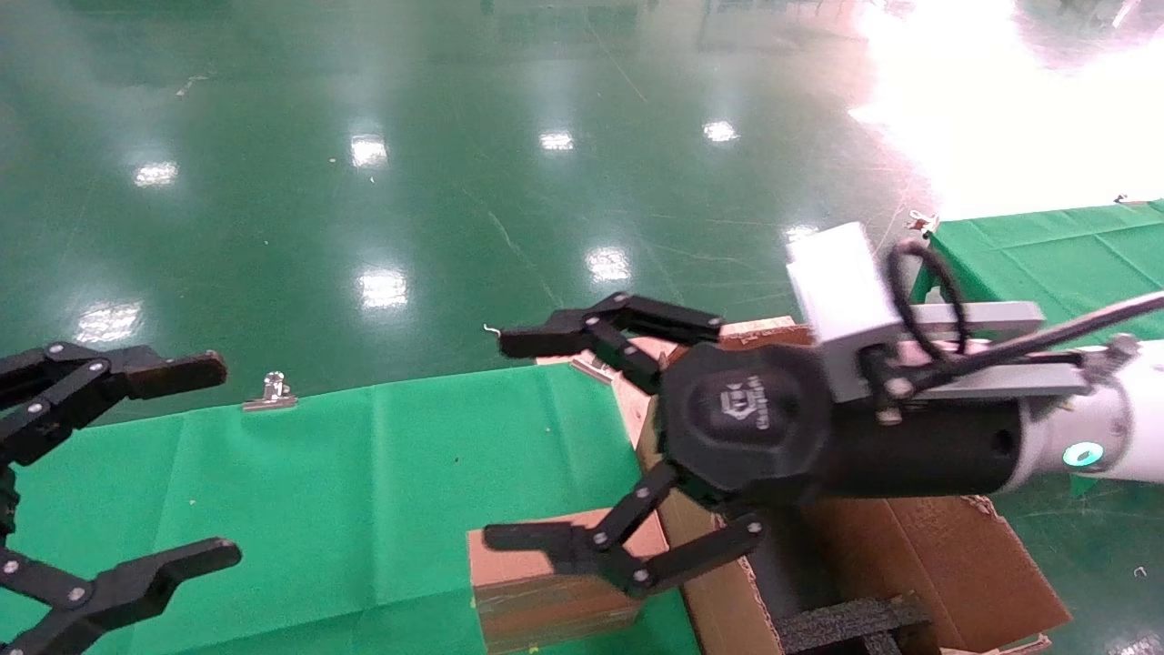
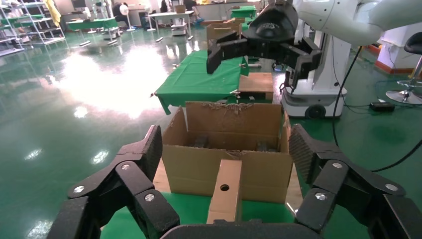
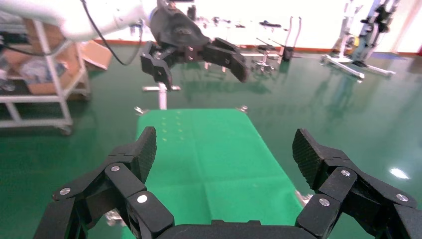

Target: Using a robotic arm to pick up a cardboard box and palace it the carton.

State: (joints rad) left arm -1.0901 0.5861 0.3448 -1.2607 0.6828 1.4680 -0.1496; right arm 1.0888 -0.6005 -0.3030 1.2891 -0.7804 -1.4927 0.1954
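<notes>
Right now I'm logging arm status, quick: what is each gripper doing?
Left gripper: open, holding nothing, over the green table.
Right gripper: open, holding nothing, above the cardboard box beside the carton.

This is a large robot lab or workshop hall with a glossy green floor point(image 1: 364, 182) mirroring ceiling lights. Tables under green cloth point(image 2: 199, 74) stand about, with metal shelving point(image 2: 25, 25) along one side, a wheeled rack point(image 3: 40, 94) holding boxes, a white robot base point(image 2: 318, 84) with trailing cables, and a stool point(image 2: 410, 64).
</notes>
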